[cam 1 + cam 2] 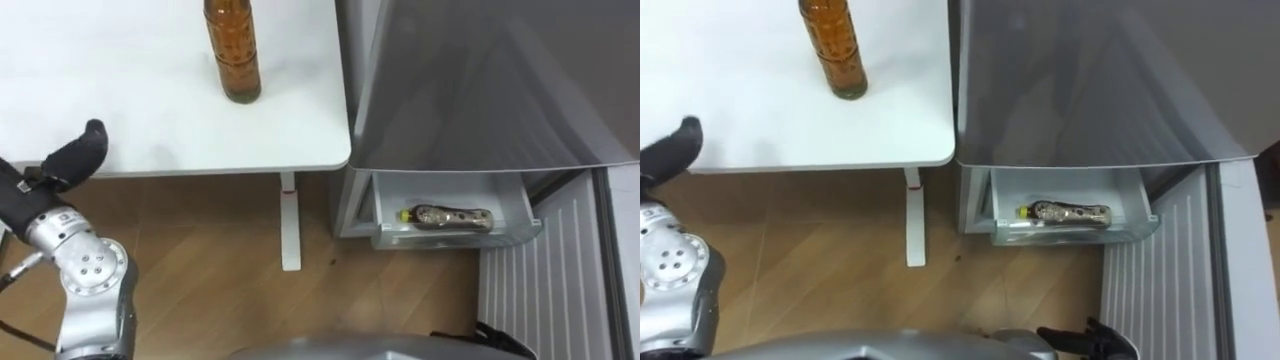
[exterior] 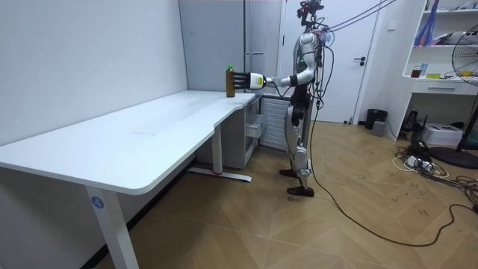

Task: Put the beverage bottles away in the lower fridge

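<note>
An amber drink bottle (image 1: 233, 55) stands upright on the white table (image 1: 150, 120), near its right end by the fridge. My left hand (image 1: 75, 155) hovers open over the table's front edge, to the left of the bottle and apart from it. In the room view the hand (image 2: 243, 81) reaches out at bottle height, close beside the bottle (image 2: 230, 81). The fridge's lower drawer (image 1: 455, 238) is pulled out, and a second bottle (image 1: 450, 217) with a yellow cap lies on its side in it.
The grey fridge body (image 1: 480, 80) stands right of the table, above the drawer. A white table leg (image 1: 290, 225) stands on the wooden floor left of the drawer. I stand in front of the fridge at the table's end.
</note>
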